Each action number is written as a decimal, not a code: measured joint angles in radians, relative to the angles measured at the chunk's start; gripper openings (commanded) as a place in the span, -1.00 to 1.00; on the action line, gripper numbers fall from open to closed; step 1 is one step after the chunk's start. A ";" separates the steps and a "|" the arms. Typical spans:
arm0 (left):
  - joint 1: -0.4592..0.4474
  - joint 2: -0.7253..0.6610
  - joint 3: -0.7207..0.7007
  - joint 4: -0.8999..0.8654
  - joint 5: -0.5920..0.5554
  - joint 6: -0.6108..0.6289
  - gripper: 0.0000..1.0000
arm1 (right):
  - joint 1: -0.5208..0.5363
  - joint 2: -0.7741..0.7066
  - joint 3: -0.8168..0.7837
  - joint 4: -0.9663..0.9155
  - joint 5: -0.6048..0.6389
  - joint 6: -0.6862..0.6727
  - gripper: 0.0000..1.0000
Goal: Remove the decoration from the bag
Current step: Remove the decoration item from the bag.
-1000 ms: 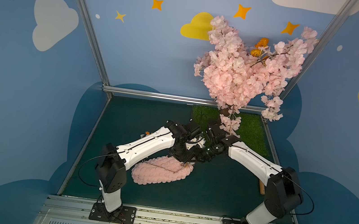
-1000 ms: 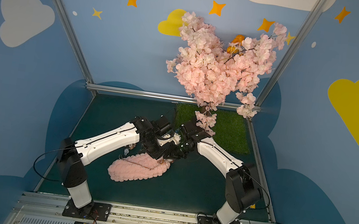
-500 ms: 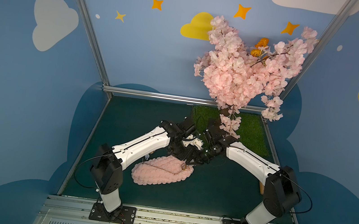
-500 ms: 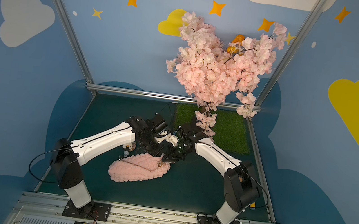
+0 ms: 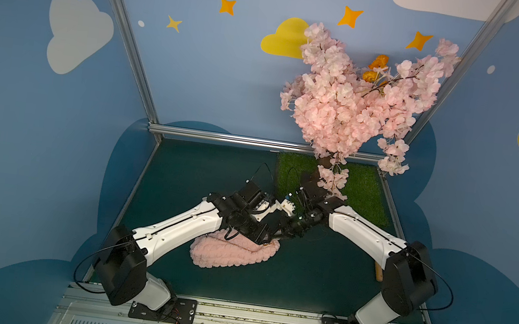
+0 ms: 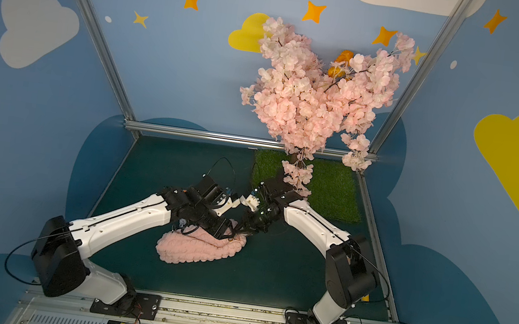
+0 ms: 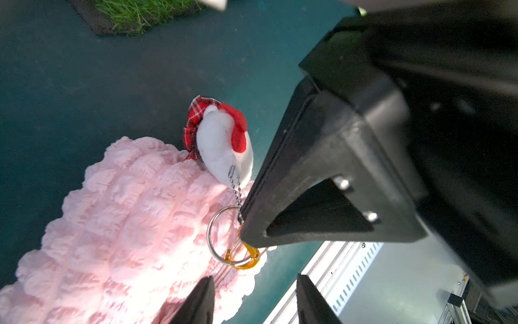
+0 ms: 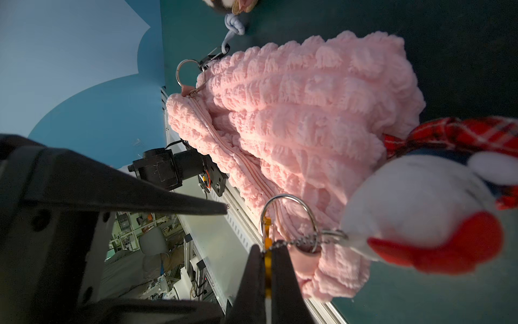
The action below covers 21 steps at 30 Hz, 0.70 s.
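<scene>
Bag: puffy and pink, lies flat on the dark green worktop, lower centre in both top views. Right hand: pressed together, pinches the orange carabiner clip at a metal ring on the bag's corner, with a white plush charm in a red plaid bow chained to it. Left hand: spread, grips nothing, hovers near that ring.
</scene>
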 measured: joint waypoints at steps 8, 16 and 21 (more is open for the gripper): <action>-0.021 0.004 -0.017 0.087 0.006 0.065 -0.02 | 0.001 0.000 0.000 -0.038 0.000 -0.011 -1.00; -0.033 0.014 -0.023 0.120 0.019 0.092 -0.11 | 0.000 0.000 0.000 -0.041 -0.004 0.001 -1.00; -0.042 0.019 -0.035 0.118 0.013 0.117 -0.11 | 0.000 0.000 -0.002 -0.044 -0.011 0.008 -1.00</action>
